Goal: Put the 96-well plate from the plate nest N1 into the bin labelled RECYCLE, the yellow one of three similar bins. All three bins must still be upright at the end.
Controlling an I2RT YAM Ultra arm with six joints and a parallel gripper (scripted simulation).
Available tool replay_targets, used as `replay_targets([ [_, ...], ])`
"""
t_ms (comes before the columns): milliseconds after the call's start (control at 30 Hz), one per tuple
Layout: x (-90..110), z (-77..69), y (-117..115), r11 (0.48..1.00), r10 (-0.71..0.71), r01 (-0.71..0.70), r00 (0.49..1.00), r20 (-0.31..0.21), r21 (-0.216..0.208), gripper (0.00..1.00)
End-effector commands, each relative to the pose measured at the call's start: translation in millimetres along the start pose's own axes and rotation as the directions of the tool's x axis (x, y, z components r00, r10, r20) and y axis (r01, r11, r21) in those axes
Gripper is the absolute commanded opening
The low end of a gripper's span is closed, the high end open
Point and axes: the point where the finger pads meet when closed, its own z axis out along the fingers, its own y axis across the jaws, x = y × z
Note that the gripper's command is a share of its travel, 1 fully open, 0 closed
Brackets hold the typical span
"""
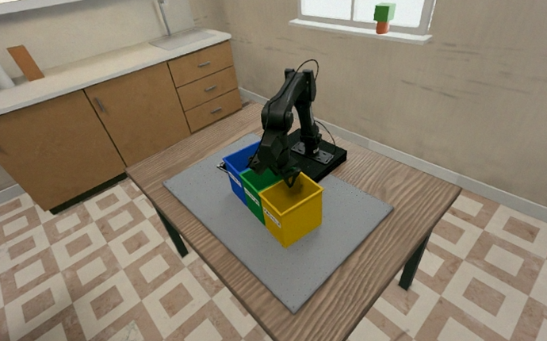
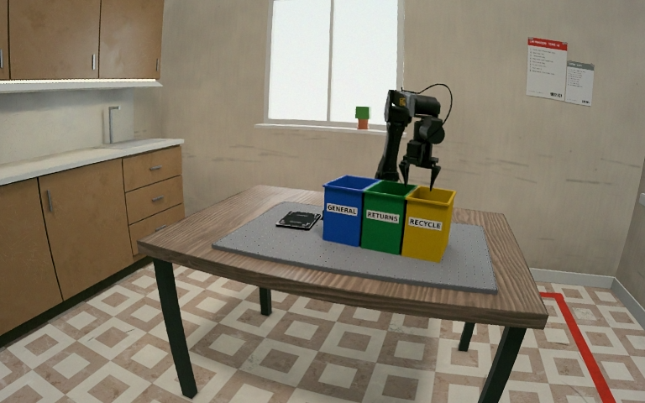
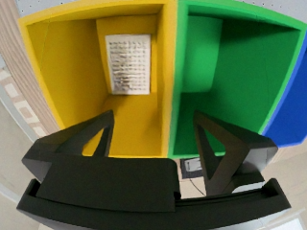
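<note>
The 96-well plate lies inside the yellow RECYCLE bin, leaning against its far wall in the wrist view. My gripper is open and empty, just above the rims where the yellow bin meets the green RETURNS bin; one finger hangs over each bin. The black plate nest N1 sits empty on the grey mat left of the blue GENERAL bin. All three bins stand upright in a row.
The arm's base is mounted on the table behind the bins. The grey perforated mat covers most of the wooden table. Cabinets and a counter stand to the left.
</note>
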Motion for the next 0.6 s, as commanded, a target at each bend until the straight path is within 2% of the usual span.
replay_targets([
  [0, -5.6, -8.8, -12.6, 1.000, -0.006, 0.007, 0.999, 0.042, -0.028, 0.82],
  [567, -1.9, -7.1, -61.6, 1.000, -0.006, 0.007, 0.999, 0.041, -0.029, 0.82],
])
